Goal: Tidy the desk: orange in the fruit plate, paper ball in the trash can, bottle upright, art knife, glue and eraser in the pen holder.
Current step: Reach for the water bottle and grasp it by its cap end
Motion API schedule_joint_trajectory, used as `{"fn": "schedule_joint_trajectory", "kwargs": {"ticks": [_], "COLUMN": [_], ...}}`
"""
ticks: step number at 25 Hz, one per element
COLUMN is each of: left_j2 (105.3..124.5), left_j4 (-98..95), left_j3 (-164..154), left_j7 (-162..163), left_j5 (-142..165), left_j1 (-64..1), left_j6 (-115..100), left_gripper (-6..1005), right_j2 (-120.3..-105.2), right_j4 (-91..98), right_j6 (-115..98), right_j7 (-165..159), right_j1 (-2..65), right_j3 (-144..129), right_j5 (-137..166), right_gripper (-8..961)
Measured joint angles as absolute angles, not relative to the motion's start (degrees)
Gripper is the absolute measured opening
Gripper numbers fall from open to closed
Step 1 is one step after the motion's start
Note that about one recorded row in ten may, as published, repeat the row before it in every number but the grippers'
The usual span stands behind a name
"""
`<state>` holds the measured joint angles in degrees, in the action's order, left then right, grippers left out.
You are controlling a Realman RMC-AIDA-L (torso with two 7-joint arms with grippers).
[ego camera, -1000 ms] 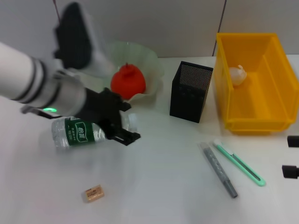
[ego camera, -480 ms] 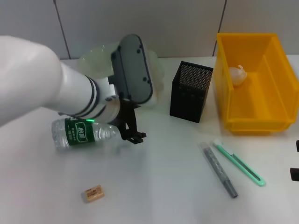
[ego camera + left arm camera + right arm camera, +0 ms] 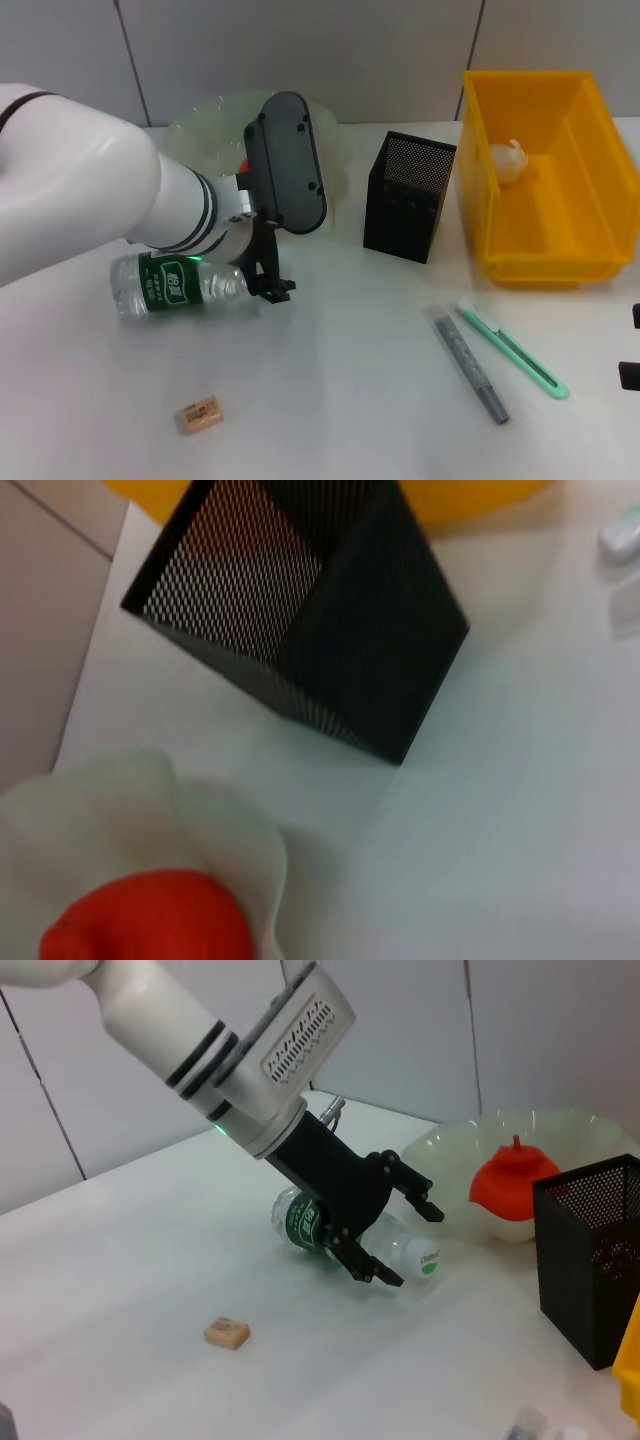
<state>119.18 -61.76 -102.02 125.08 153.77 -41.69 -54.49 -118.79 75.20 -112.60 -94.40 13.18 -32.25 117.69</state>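
Just bottle (image 3: 340, 1230) lying between left gripper (image 3: 392, 1228), jaws wide apart.

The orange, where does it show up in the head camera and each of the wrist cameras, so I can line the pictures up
Head view: the orange is only a red sliver behind the left arm, in the fruit plate, upper middle-left.
Left wrist view: it fills the lower left corner, inside the plate's pale rim.
Right wrist view: it sits in the plate at the right, mid-height.
Shared landmark: the pen holder, standing beside the plate in all three.
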Motion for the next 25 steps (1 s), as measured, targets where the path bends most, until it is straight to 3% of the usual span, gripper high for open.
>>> {"fn": "schedule_joint_trajectory", "kwargs": {"ticks": [14,22,25], "left_j2": [119.18,119.18,119.18], "left_j4": [-53.93,-54.27,-54.64], "left_j3": [-102.51,-105.45,-105.61], "left_j7": [125.16,126.32,127.31], "left_j5": [154.38,154.71,156.12], "left_j1": [-47.87,-48.01,-47.89], "left_j6": [-54.31,-54.87,-54.92], "left_gripper": [800,798,691], "right_j2": [-118.92,-118.88,-118.89], "right_j4": [73.34,70.41,70.11], "right_j6": [-112.04,-110.7,-110.3], "right_j7": [-94.4,-94.08,-94.04], "right_j1": [13.68,14.31,14.71], "right_j3": [-32.11,-32.01,-31.98], "right_j5": [117.69,117.39,117.47], "right_gripper": [776,776,776]}}
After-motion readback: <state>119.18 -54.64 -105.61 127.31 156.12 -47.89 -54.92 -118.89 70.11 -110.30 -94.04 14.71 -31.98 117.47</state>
